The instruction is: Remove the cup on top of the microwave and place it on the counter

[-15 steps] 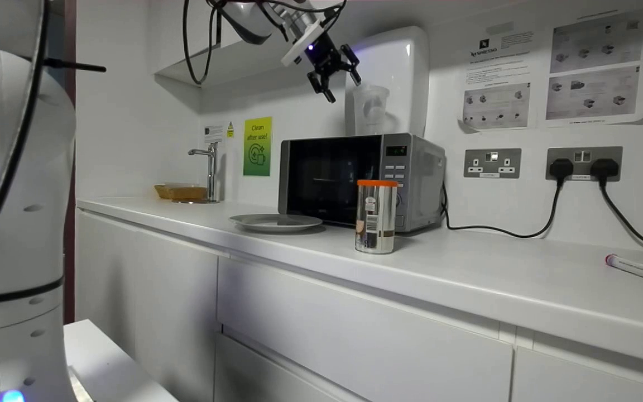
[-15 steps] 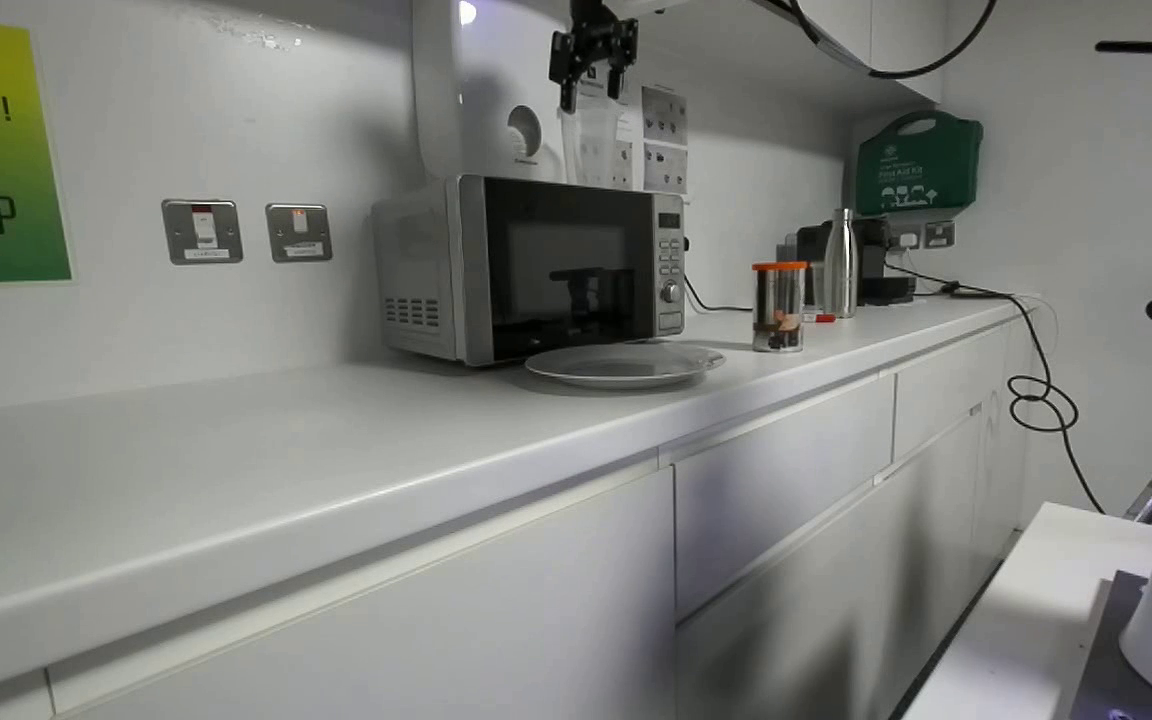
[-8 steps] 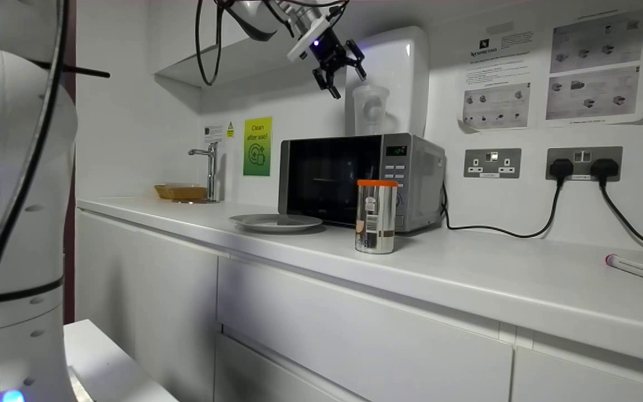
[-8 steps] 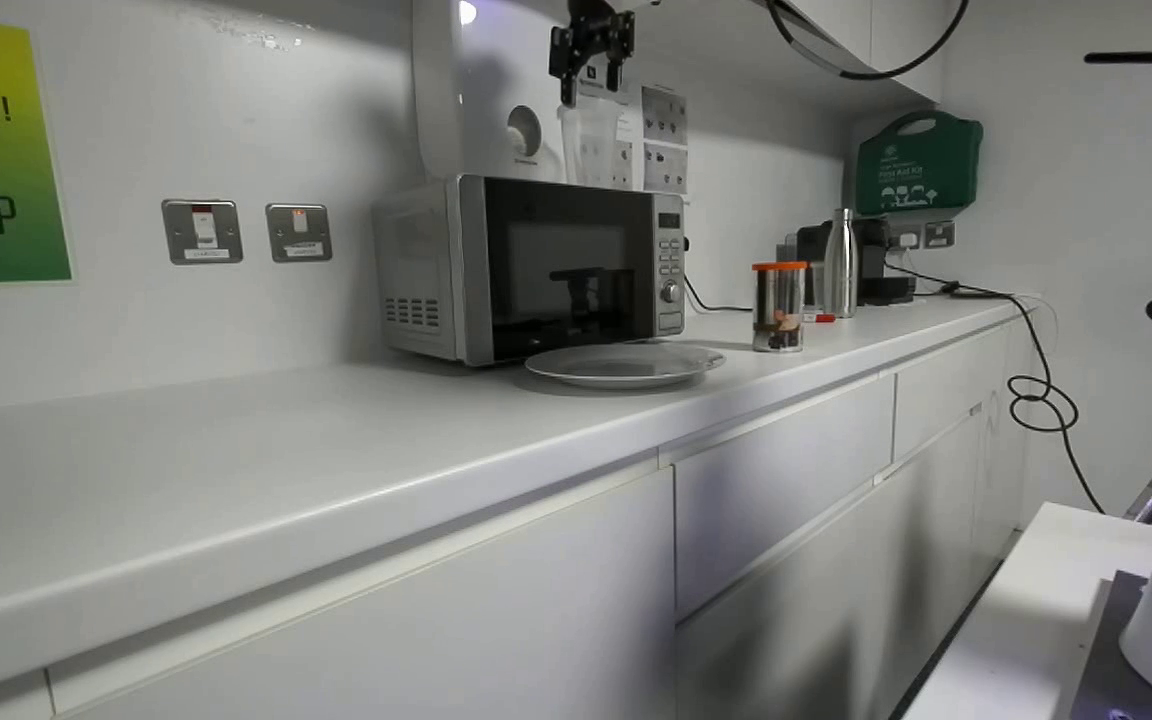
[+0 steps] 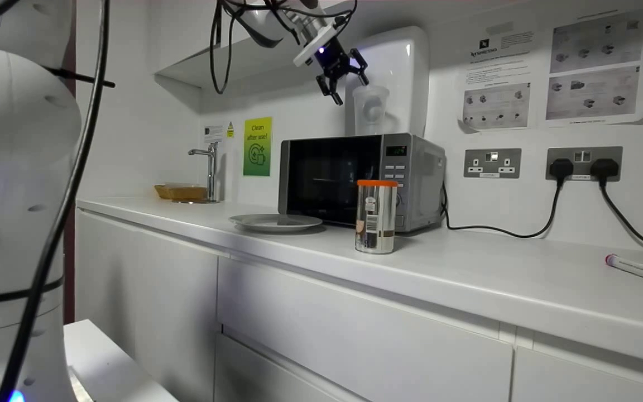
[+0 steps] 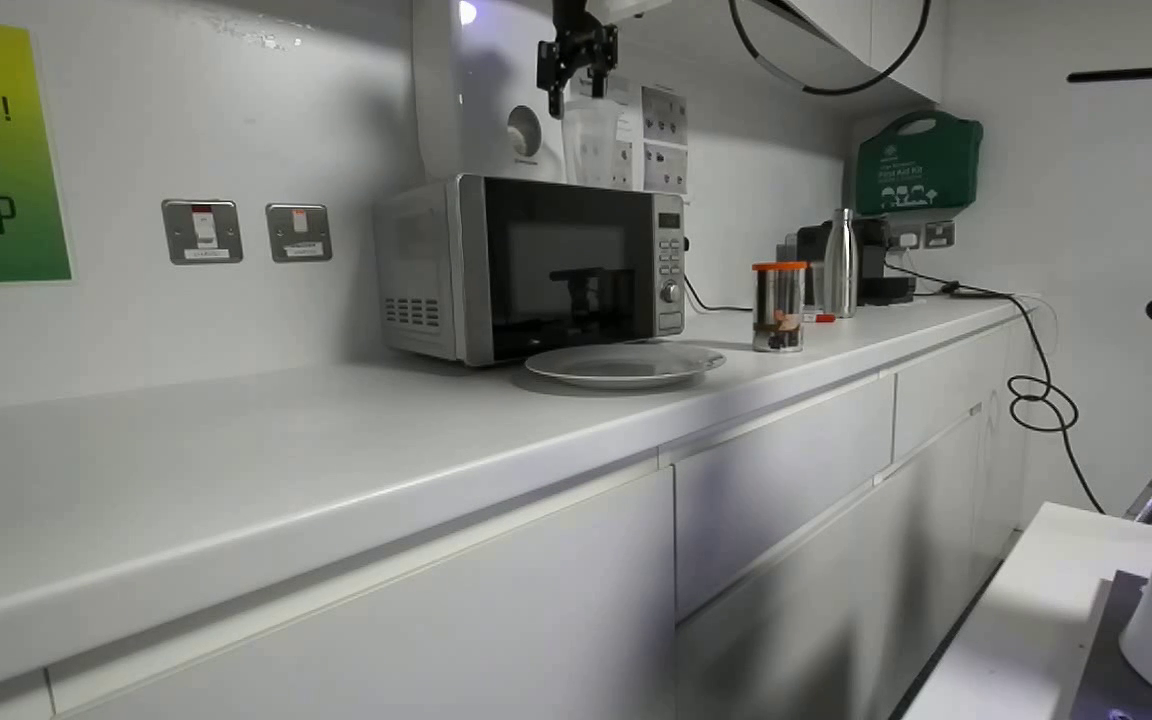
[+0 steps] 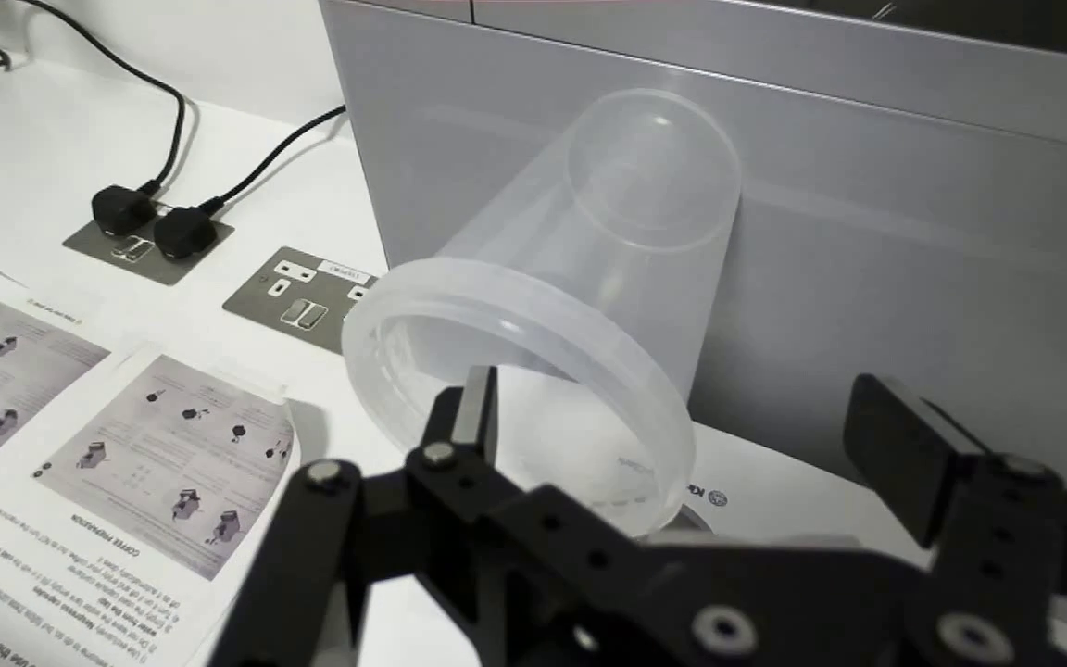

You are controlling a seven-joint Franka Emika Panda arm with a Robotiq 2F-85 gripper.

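Cup [image 7: 608, 269] stands on the microwave [image 5: 332, 178], just below a wide-spread pincer [image 5: 351, 91]

The cup, clear and upright, is below the pincer on top of the microwave, its rim near the fingertips [image 7: 477, 408] in both exterior views. Lower down from the pincer, the microwave sits on the desk [image 5: 494, 268], as do a plate [image 5: 276, 224] and a tin [image 5: 376, 220] with an orange lid.

The wrist view alone looks into the cup's open mouth, which faces the pincer and lies closer to one finger than to its partner. Well apart from the pincer, a tap [image 5: 211, 170] and a brown basket [image 5: 182, 192] show only in an exterior view; a silver bottle [image 6: 841, 265] and a green first aid box [image 6: 919, 165], also well apart from it, show only in an exterior view too.

The pincer's two fingers are spread far apart, with nothing gripped between them. In the wrist view one finger overlaps the cup's rim; whether it touches the rim, I cannot tell.
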